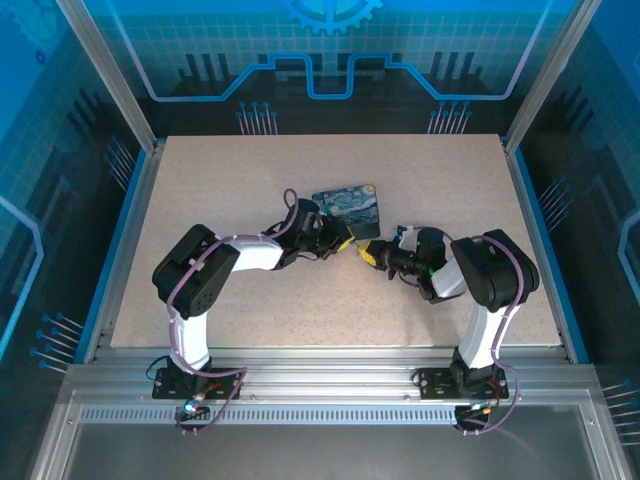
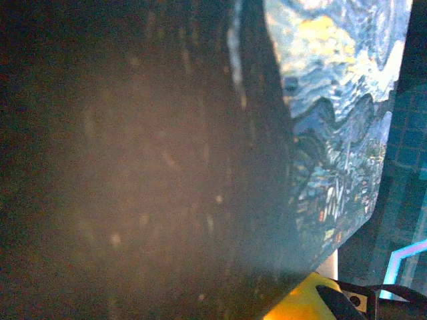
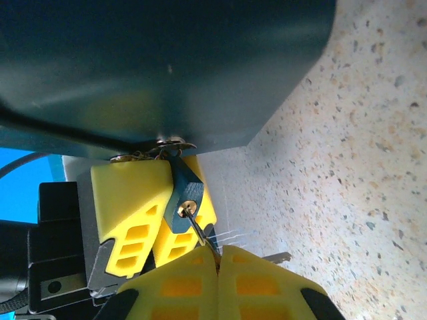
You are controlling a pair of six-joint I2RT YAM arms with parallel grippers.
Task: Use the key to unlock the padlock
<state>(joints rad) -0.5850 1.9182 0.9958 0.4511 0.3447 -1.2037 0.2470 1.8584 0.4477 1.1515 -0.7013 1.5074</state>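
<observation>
left gripper [image 3: 157, 220] clamps the padlock [image 3: 181, 195] steady so the right gripper [image 3: 219, 257], pinching the key [image 3: 197, 228], can turn it inside

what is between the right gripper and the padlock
The key. In the right wrist view it runs from the shut right gripper up into the bottom of the padlock, so there is no bare gap.

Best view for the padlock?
Right wrist: the padlock sits close and sharp, clamped in the left gripper, key at its keyhole. Top external makes it a tiny speck; left wrist is too blurred to tell.
</observation>
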